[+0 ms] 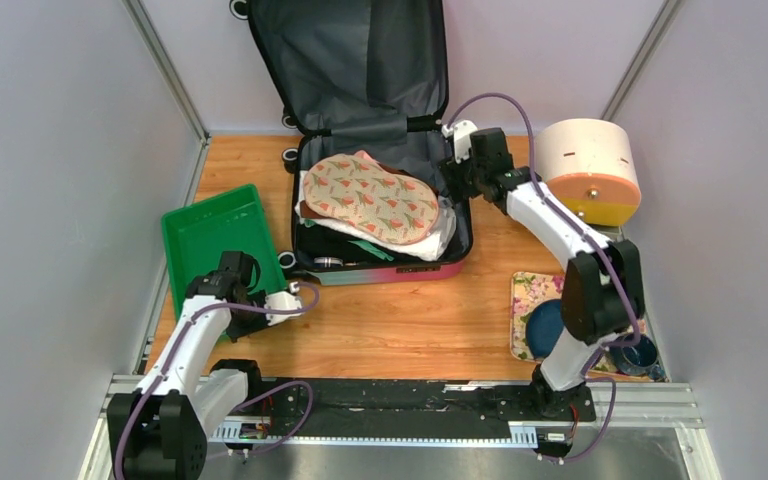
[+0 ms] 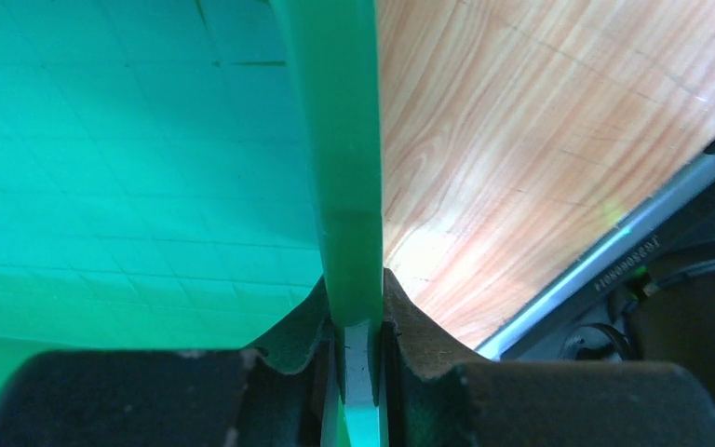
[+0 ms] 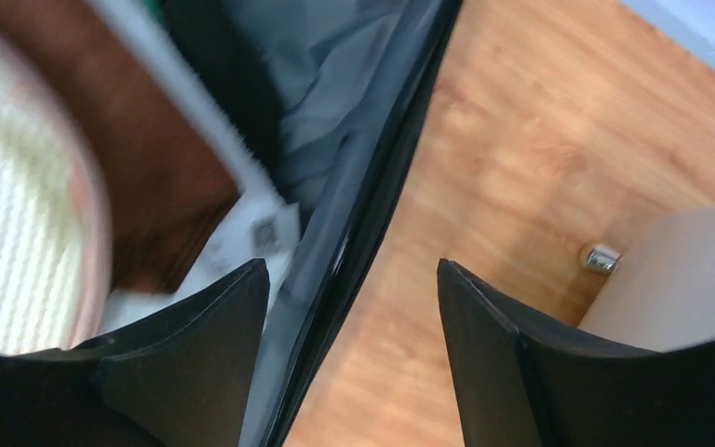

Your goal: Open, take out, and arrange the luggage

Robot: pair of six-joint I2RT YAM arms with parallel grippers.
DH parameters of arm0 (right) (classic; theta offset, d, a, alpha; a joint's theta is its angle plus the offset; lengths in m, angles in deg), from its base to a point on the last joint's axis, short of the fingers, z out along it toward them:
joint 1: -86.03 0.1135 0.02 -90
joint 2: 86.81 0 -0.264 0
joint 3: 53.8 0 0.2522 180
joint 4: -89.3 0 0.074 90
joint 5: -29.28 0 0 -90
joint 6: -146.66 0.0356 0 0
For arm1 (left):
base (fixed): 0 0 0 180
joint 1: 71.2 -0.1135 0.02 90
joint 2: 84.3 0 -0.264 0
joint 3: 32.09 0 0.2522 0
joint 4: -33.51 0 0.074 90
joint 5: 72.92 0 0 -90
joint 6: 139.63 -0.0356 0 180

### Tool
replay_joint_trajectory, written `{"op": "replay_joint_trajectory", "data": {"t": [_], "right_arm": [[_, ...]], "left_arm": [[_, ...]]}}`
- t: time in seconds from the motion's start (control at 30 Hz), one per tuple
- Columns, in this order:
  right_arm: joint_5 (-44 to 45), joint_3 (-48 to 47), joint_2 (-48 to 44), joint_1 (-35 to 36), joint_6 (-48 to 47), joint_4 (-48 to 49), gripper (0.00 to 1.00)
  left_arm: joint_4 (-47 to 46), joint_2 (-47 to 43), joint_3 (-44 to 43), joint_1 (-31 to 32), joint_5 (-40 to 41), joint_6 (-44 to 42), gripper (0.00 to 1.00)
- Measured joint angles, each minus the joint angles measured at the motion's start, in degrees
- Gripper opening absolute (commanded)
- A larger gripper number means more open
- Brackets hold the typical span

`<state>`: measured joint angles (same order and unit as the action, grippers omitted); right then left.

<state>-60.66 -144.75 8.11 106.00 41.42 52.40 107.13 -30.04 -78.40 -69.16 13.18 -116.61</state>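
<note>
1. Claw states first: the left claw [image 2: 358, 346] is clenched on the rim of the green tray [image 1: 210, 238], with the thin plastic wall pinched between its fingers. The right claw [image 3: 351, 270] is released and wide apart. It straddles the luggage's black edge, one finger over the lining and the other over the bare tabletop [image 1: 410, 320].
2. The luggage [image 1: 385, 272] sits at 12 o'clock on the tabletop, already open. Its lid [image 1: 350, 60] stands up against the back wall and shows its dark grey lining.
3. The lower half is not yet unpacked. A floral padded piece [image 1: 370, 197] lies on top of a white cloth [image 1: 432, 238], with brown and green items underneath.
4. The right claw hangs at the 3 o'clock edge of the shell. The green tray lies at 9 o'clock, and a cream-and-orange round container [image 1: 590, 165] stands at 2 o'clock.
5. Handling, as a judgement: the shell looks stiff and glossy, so it is probably slippery. The rim or trim should give a firmer hold than the curved face.
6. The contents look soft and light. The floral piece would likely sag if lifted, so a pinch at its near edge at 3 o'clock seems best.
7. Pulling on the cloth could drag its neighbours out or shift the light case on its wheels.
</note>
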Motion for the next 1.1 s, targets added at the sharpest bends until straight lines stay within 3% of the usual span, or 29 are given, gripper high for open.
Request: {"op": "replay_joint_trajectory", "data": {"t": [0.37,0.43,0.47,0.5,0.57,0.6,0.93,0.97,1.1], "right_arm": [[5.09,-23.41,21.09,-2.75,5.20,0.61,0.65],[5.05,-25.11,23.67,-3.32,6.05,0.28,0.58],[5.05,-25.53,24.76,-3.65,6.51,0.07,0.54],[4.96,-25.64,25.46,-3.98,6.78,-0.07,0.36],[4.44,-25.64,26.77,-4.87,7.67,-0.63,0.17],[2.54,-25.64,27.08,-5.27,9.42,-0.66,0.00],[0.90,-22.62,25.31,-8.31,18.40,0.96,0.00],[0.90,-21.90,24.81,-8.57,19.10,1.07,0.00],[0.13,-20.59,23.69,-9.42,21.35,0.48,0.00]], "left_arm": [[-7.37,-1.33,4.92,-1.46,1.46,-4.42,0.00],[-7.91,-1.29,4.98,-1.70,1.49,-4.76,0.00],[-8.24,-1.22,5.03,-1.77,1.51,-5.03,0.00],[-8.46,-1.14,5.05,-1.79,1.57,-5.22,0.00],[-8.94,-0.50,5.05,-1.84,1.66,-5.75,0.00],[-9.18,-0.13,5.03,-1.84,1.66,-6.12,0.00],[-14.93,7.15,1.68,-1.88,-0.85,-11.87,0.01],[-15.23,8.09,1.16,-1.95,-1.22,-12.07,0.04],[-13.49,11.98,-1.79,-2.14,-2.03,-11.85,0.42]]}}
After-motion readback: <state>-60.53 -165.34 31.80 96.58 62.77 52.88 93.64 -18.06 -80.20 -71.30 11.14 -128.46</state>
